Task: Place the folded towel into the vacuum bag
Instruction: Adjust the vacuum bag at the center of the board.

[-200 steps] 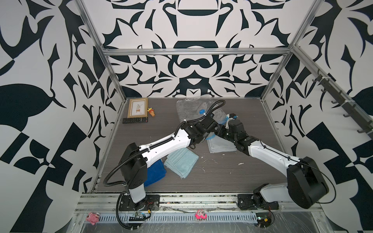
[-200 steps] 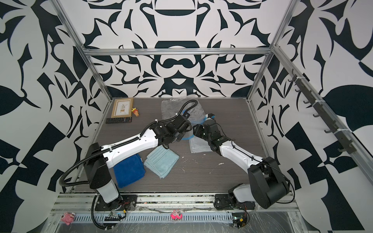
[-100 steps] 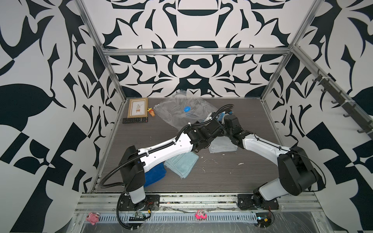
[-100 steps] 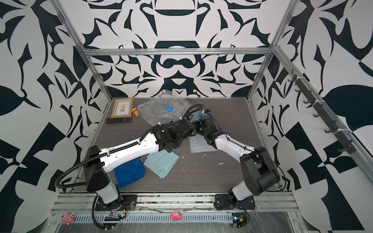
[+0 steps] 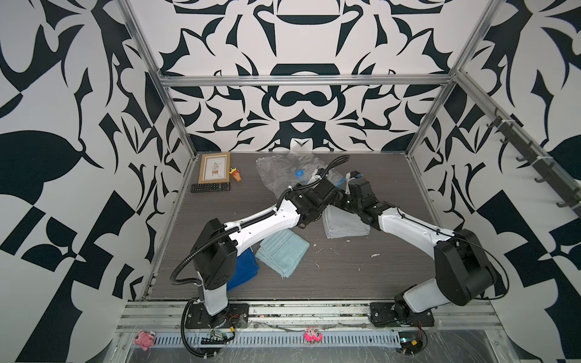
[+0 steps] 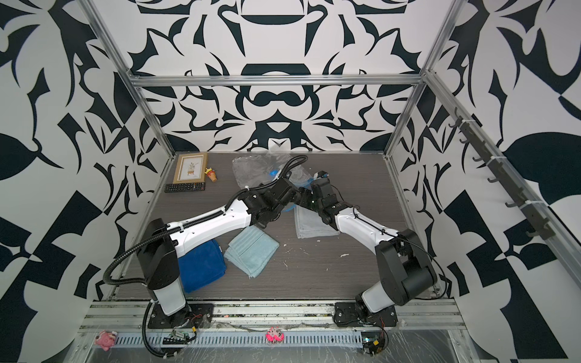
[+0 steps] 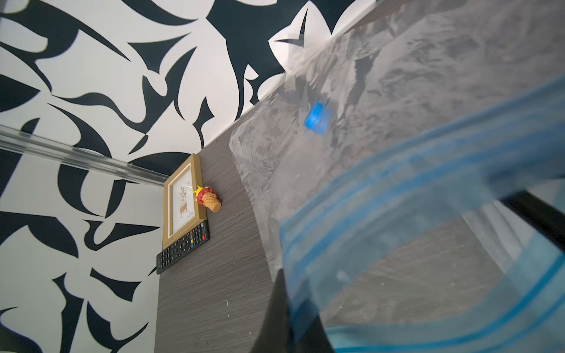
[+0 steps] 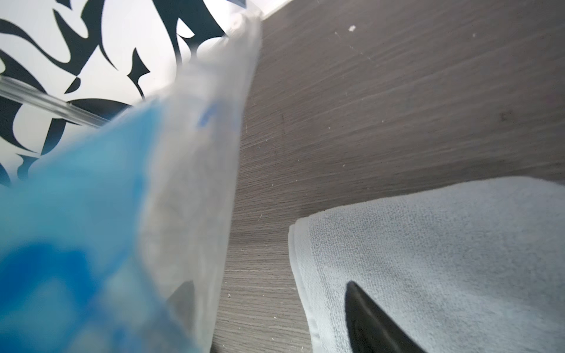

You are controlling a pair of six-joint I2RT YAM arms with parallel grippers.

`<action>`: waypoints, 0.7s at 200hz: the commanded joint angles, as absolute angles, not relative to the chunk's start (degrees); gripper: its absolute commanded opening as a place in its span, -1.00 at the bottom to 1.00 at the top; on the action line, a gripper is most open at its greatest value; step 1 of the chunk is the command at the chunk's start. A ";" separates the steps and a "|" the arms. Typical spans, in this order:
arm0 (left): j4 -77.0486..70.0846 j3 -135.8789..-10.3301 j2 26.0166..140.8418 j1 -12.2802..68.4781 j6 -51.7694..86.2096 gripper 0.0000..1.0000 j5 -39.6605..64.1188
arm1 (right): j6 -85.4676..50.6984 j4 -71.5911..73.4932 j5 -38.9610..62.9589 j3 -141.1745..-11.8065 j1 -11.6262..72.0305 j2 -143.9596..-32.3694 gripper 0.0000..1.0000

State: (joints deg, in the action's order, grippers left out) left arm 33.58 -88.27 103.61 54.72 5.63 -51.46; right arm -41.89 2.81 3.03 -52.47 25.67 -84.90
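Folded towel [image 5: 344,224] flat on the bench [image 5: 220,207] at centre frame, outside the vacuum bag [image 5: 279,174] just above it, my left jaws pinched on the bag's blue zip edge [image 7: 397,189], my right jaws spread, one fingertip [image 8: 363,311] over the towel's corner.

Dark blue towel [image 5: 246,270] at lower left half hidden under the left arm [image 5: 267,220], grey towel's [image 5: 345,226] upper edge behind the right arm [image 5: 408,226], zip strip [image 8: 70,232] of the vacuum bag [image 8: 195,159] a blue blur in the right wrist view, remote's [image 5: 210,188] buttons too small to read.
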 commanded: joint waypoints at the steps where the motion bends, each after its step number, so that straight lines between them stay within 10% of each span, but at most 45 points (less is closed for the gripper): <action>1: 36.05 -89.80 104.33 54.95 8.35 -1.00 -48.03 | -41.39 4.83 3.11 -53.02 25.31 -82.24 0.66; 56: 39.61 -91.85 103.57 54.93 11.66 -1.00 -42.20 | -41.46 6.48 1.85 -55.84 24.88 -88.02 0.44; 140: 42.06 -90.31 101.85 54.93 12.75 -1.00 -40.45 | -41.09 7.89 1.80 -57.10 24.87 -87.91 -1.00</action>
